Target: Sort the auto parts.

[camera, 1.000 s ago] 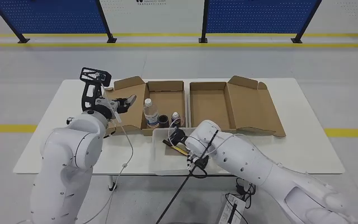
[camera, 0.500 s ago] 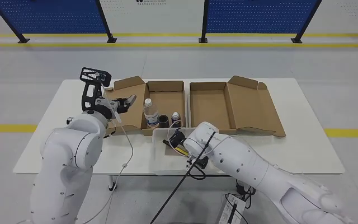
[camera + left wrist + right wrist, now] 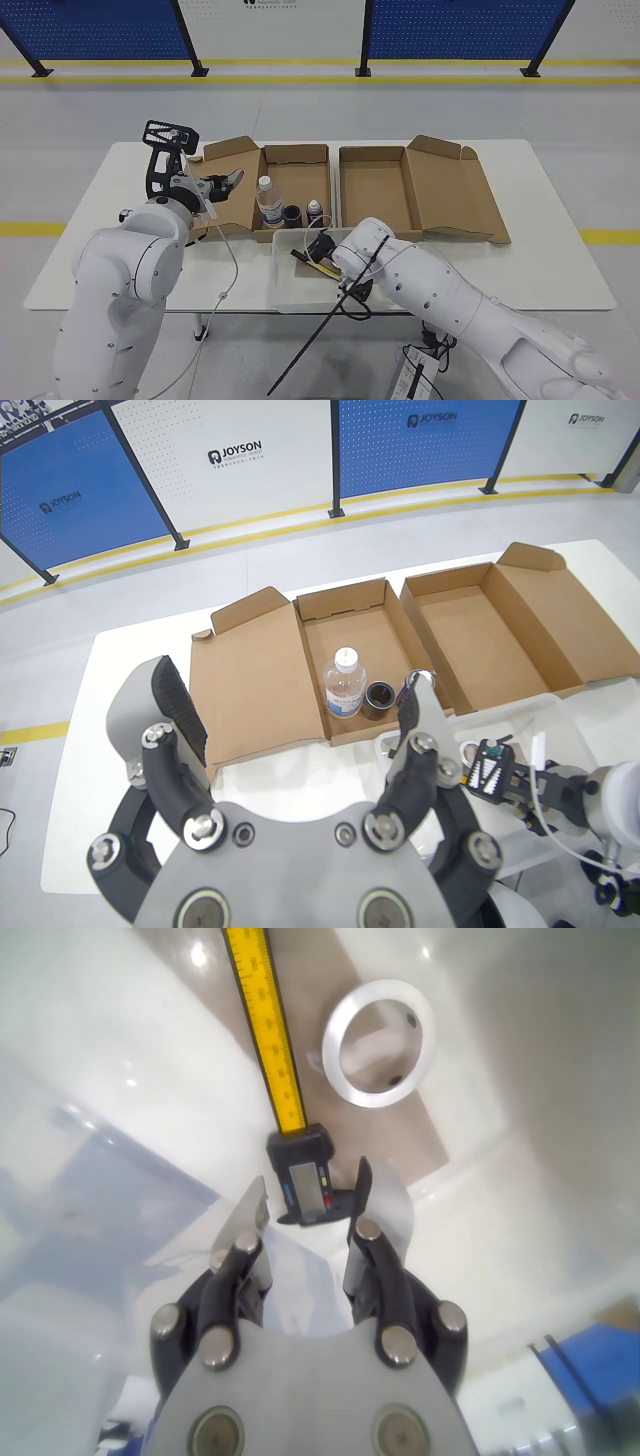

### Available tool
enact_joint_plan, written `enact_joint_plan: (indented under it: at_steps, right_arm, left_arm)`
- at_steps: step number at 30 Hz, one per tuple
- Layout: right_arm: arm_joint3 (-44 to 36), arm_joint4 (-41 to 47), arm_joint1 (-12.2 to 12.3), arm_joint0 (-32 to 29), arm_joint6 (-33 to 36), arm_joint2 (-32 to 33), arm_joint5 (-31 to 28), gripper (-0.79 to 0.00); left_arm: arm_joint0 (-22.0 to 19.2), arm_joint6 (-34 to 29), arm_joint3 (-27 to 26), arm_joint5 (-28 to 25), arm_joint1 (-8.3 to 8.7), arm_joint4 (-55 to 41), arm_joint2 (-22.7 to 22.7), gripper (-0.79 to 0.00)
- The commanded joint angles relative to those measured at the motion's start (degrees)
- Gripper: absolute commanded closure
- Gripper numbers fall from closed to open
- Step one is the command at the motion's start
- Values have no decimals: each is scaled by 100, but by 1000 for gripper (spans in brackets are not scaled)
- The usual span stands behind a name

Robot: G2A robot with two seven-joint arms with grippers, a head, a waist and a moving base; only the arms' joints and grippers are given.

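Three items [image 3: 291, 214] are found in the box [image 3: 296, 154] at centre; caliper [image 3: 270, 1028] and ring [image 3: 332, 1045] are left in the bin [image 3: 285, 272] below, left end effector [image 3: 291, 672] and right end effector [image 3: 311, 1175] held released.

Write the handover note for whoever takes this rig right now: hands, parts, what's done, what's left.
Left hand: open, holding nothing, raised beside the flap of the left cardboard box.
Right hand: open, down in the white bin, with a finger on either side of the black head of the caliper, not closed on it.
Parts: the caliper and the metal ring lie in the bin. The clear bottle, black cylinder and small vial stand in the left cardboard box. The right cardboard box sits open beside it.
Done: three items boxed.
Left: probably grip and box the caliper, then the ring.
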Motion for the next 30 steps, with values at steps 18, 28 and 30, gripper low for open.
enact_joint_plan:
  at_steps: [18, 28, 30]
  right_arm:
    - [360, 2, -135, -38, 54, 81, -268, -382]
    - [593, 40, -228, -12, 76, 90, -423, -360]
    - [635, 54, -248, -6, 72, 92, -450, -345]
  left_arm:
    - [0, 0, 0, 0, 0, 0, 0, -785]
    - [0, 0, 0, 0, 0, 0, 0, -785]
    - [0, 0, 0, 0, 0, 0, 0, -785]
